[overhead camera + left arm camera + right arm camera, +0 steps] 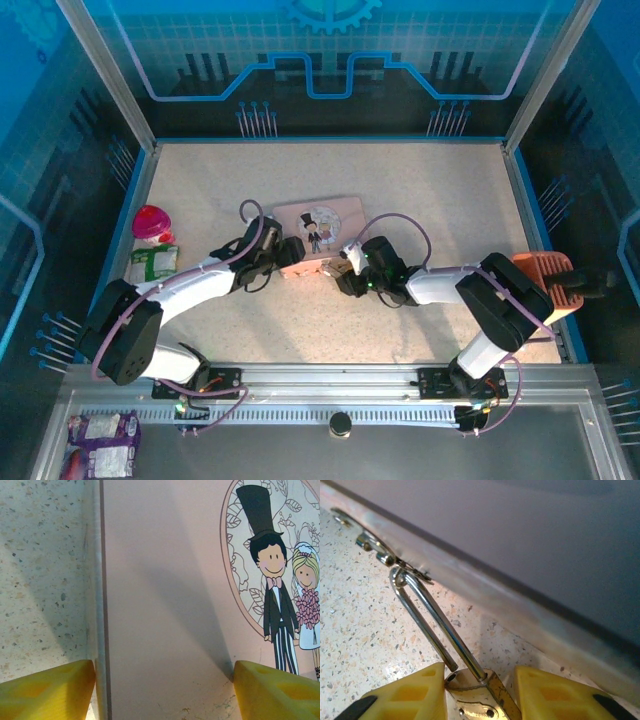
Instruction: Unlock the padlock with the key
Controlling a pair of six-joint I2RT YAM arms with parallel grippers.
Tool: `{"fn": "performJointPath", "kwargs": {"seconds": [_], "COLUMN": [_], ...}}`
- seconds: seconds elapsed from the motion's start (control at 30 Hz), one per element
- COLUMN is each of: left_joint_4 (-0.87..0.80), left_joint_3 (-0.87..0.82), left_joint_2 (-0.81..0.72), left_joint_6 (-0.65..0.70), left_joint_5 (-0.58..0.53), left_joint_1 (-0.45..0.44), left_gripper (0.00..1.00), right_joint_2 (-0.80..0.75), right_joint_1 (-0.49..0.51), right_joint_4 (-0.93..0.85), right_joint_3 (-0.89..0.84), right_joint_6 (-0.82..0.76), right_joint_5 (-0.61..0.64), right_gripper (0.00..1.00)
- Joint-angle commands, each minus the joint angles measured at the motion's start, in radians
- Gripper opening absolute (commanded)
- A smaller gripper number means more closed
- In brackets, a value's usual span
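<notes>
- Close up from the right wrist, the right gripper (479, 685) is pinched narrow on the padlock (475, 702). The brass body sits between the two yellow fingers (402, 700) at 6 o'clock.
- Its long axis runs from 6 toward 11 o'clock. The silver shackle (427, 615) points away from the gripper and reaches the silver fittings (385, 557) on the rim of the pink tin (530, 545). One shackle leg ends just clear of its hole in the body.
- From the left wrist, the left gripper (165, 695) stands wide. One fingertip is over the speckled table (40, 580) at 7 o'clock and the other over the tin's lid at 5 o'clock, with the tin's edge between them.
- From above, the tin lies mid-table. The left gripper meets it at its 8 o'clock corner and the right gripper at its 5 o'clock corner. The padlock is at the right gripper's tip, against the tin's near edge.
</notes>
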Motion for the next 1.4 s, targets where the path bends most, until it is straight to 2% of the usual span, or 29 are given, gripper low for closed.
{"fn": "performJointPath", "kwargs": {"seconds": [0.0,0.17,0.3,0.37,0.67,0.8,0.9,1.0,1.1,1.2,1.37], "left_joint_4": [-0.045,-0.058,-0.057,-0.056,-0.055,-0.055,-0.043,-0.017,-0.005,0.005,0.004], "left_joint_3": [-0.027,-0.024,-0.026,-0.026,-0.030,-0.039,-0.050,-0.068,-0.076,-0.077,-0.061], "left_joint_2": [-0.012,-0.011,-0.011,-0.011,-0.017,-0.020,-0.023,-0.028,-0.029,-0.017,0.018], "left_joint_6": [-0.010,-0.004,-0.006,-0.009,-0.017,-0.025,-0.040,-0.072,-0.098,-0.110,-0.122], "left_joint_5": [-0.009,-0.024,-0.024,-0.024,-0.016,-0.020,-0.026,-0.040,-0.069,-0.079,-0.085], "left_joint_1": [0.017,0.021,0.024,0.024,0.024,0.024,0.019,-0.010,-0.043,-0.066,-0.108], "left_gripper": [0.73,0.73,0.73,0.73,0.73,0.73,0.73,0.72,0.71,0.71,0.70], "right_joint_2": [0.019,-0.014,-0.036,-0.028,0.010,-0.010,-0.054,-0.094,-0.097,-0.051,0.010], "right_joint_1": [0.009,0.033,0.049,0.052,0.069,0.091,0.101,0.121,0.185,0.226,0.230], "right_joint_4": [0.005,-0.002,0.010,0.001,0.015,0.017,0.058,0.156,0.154,0.151,0.230], "right_joint_3": [0.001,-0.025,-0.045,-0.035,-0.013,-0.025,-0.067,-0.130,-0.134,-0.121,-0.136], "right_joint_6": [-0.001,-0.005,-0.014,-0.017,-0.012,0.016,0.126,0.279,0.397,0.493,0.640], "right_joint_5": [0.023,0.021,-0.035,-0.047,0.028,0.117,0.208,0.234,0.357,0.462,0.532], "right_gripper": [0.30,0.27,0.40,0.40,0.21,0.11,0.02,0.00,0.00,0.00,0.00]}}
